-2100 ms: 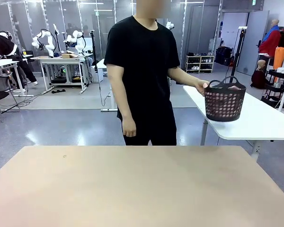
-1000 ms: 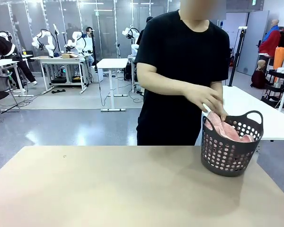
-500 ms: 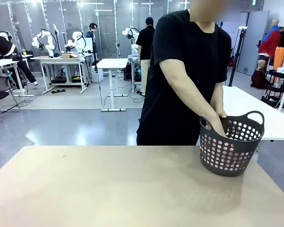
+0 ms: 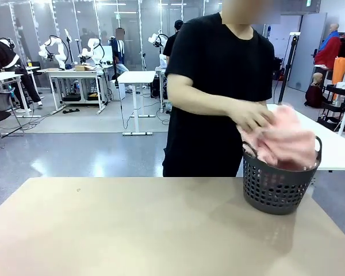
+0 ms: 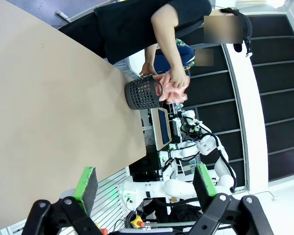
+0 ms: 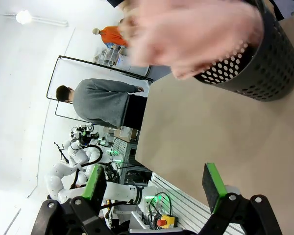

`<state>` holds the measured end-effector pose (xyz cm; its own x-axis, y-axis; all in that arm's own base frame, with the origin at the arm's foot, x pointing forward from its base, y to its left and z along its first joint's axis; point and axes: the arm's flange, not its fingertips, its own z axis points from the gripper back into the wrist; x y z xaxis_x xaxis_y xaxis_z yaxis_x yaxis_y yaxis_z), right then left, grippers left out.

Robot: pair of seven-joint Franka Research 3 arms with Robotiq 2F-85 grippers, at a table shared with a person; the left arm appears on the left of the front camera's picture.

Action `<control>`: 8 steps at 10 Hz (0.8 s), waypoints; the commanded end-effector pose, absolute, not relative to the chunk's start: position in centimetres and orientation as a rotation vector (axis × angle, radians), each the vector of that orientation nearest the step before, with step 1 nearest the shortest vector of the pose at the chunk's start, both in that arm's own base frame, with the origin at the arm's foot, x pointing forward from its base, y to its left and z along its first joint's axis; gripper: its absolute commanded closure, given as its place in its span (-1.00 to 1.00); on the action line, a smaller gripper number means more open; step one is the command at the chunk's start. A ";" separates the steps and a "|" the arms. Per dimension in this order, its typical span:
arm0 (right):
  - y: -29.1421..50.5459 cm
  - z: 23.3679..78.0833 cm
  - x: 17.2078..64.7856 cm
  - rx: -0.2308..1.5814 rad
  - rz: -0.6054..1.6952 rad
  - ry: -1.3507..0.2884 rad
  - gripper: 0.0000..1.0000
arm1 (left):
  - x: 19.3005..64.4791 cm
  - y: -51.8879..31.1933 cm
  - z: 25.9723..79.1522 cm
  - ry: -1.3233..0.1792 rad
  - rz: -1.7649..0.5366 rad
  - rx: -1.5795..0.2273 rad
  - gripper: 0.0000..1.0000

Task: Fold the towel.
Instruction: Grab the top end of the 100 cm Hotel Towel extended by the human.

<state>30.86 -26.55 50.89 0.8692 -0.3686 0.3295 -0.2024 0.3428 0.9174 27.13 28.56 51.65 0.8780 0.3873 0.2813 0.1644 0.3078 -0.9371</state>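
The pale pink towel (image 4: pixel 284 144) is bunched in the hand (image 4: pixel 250 118) of the person, over the far right part of the counter (image 4: pixel 132 230). Most of it is above the rim of a dark grey perforated basket (image 4: pixel 279 190), and its lower part reaches inside the basket. The outline of the towel is blurred, so its folds cannot be read. The basket stands upright on the counter near the far edge, just in front of the person, who wears a black T-shirt and stands at the far side.

The left tool (image 5: pixel 144 182) is wide open and has hold of nothing. Between its two green pads one sees the counter edge and some equipment below. It is well apart from the basket and the towel.

The right tool (image 6: pixel 154 182) is also wide open and holds nothing. It hangs over the bare counter surface, and the basket with the towel is farther ahead of it, not touching.
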 end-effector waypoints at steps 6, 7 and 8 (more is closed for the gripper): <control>-26.7 51.2 30.8 1.234 -0.108 -0.539 -1.00 | 26.9 28.5 51.7 -0.524 0.136 -1.277 -1.00; -26.7 51.2 30.8 1.234 -0.108 -0.539 -1.00 | 26.9 28.5 51.7 -0.524 0.136 -1.277 -1.00; -26.7 51.2 30.8 1.234 -0.108 -0.539 -1.00 | 26.9 28.5 51.7 -0.524 0.136 -1.277 -1.00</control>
